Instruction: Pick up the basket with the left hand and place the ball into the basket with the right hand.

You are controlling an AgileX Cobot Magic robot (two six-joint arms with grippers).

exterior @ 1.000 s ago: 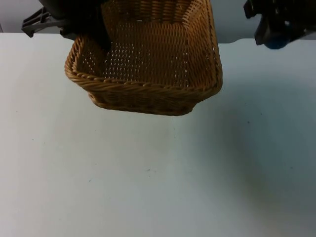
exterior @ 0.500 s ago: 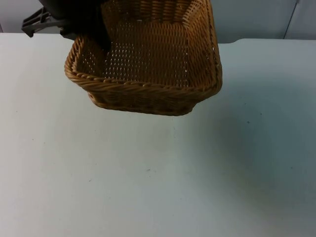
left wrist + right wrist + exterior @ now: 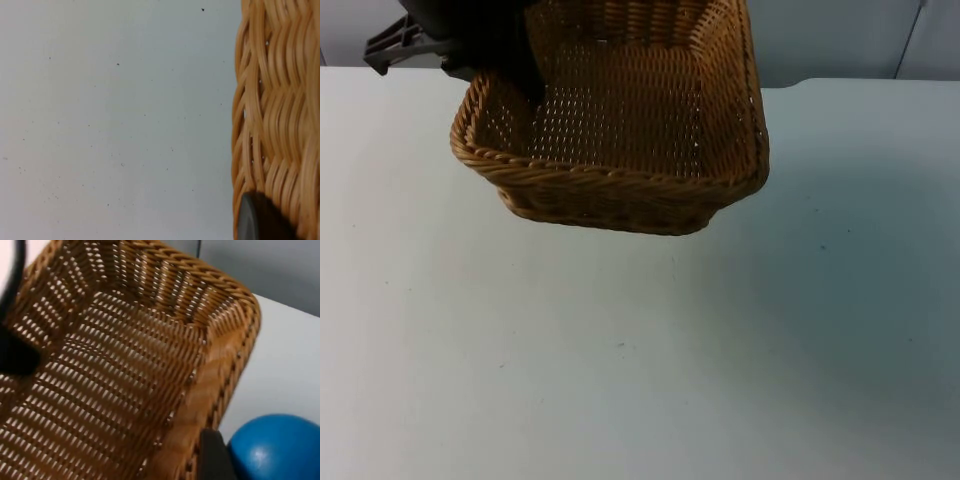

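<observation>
Wicker basket (image 3: pixel 620 150) aloft, left gripper (image 3: pixel 525 85) half hidden, blue ball (image 3: pixel 277 450) cut off

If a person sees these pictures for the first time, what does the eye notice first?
First, the wicker basket, lifted above the white table with the left gripper on its rim at the back left. Next, the blue ball beside the right gripper's fingertip, just outside the basket's wall.

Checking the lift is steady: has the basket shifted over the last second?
No. In the top view the basket sits in the same spot against the table's far edge, held up by the left pincer.
</observation>
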